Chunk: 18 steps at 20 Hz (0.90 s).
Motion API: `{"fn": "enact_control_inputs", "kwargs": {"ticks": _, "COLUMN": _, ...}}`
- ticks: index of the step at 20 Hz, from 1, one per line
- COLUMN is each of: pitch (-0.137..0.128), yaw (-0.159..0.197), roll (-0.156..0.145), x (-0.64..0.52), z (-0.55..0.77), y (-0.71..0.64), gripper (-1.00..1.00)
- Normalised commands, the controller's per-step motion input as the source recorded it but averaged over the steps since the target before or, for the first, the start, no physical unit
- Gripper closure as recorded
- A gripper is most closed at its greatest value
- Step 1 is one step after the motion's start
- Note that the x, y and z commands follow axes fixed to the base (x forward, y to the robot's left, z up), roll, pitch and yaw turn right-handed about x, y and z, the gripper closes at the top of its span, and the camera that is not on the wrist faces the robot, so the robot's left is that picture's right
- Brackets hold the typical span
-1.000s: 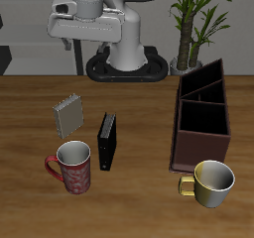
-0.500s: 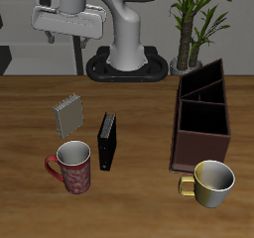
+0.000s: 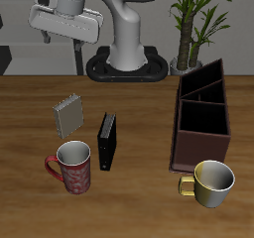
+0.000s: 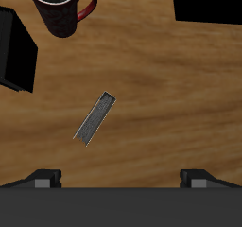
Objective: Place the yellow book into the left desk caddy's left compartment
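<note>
The yellow book stands tilted on the table, a thin pale tan-grey book with a ridged spine; in the wrist view it shows edge-on. My gripper hangs high above the table's back, well above and behind the book. Its fingertips stand wide apart with nothing between them. The dark brown-maroon desk caddy stands across the table from the book. Its wedge-shaped end section, the left compartment, lies at its far end behind the slanted divider.
A black book stands upright beside the yellow book and shows in the wrist view. A red mug sits nearer the front edge. A yellow-cream mug stands in front of the caddy. A potted plant stands behind it.
The arm has swung from above the table's middle back to above the yellow book's side. Nothing on the table has moved.
</note>
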Motion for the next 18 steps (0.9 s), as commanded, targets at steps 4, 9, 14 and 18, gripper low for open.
{"fn": "enact_control_inputs", "kwargs": {"ticks": 4, "pitch": -0.007, "yaw": -0.069, "roll": -0.017, "x": 0.13, "z": -0.13, "y": 0.01, "gripper": -1.00}}
{"fn": "enact_control_inputs", "kwargs": {"ticks": 9, "pitch": 0.022, "yaw": -0.024, "roll": -0.012, "x": 0.12, "z": -0.25, "y": 0.03, "gripper": -1.00}}
{"fn": "enact_control_inputs", "kwargs": {"ticks": 14, "pitch": 0.032, "yaw": -0.036, "roll": -0.016, "x": 0.08, "z": -0.36, "y": -0.03, "gripper": -1.00}}
{"fn": "enact_control_inputs", "kwargs": {"ticks": 18, "pitch": 0.011, "yaw": -0.009, "roll": 0.004, "x": 0.07, "z": -0.30, "y": 0.00, "gripper": -1.00}}
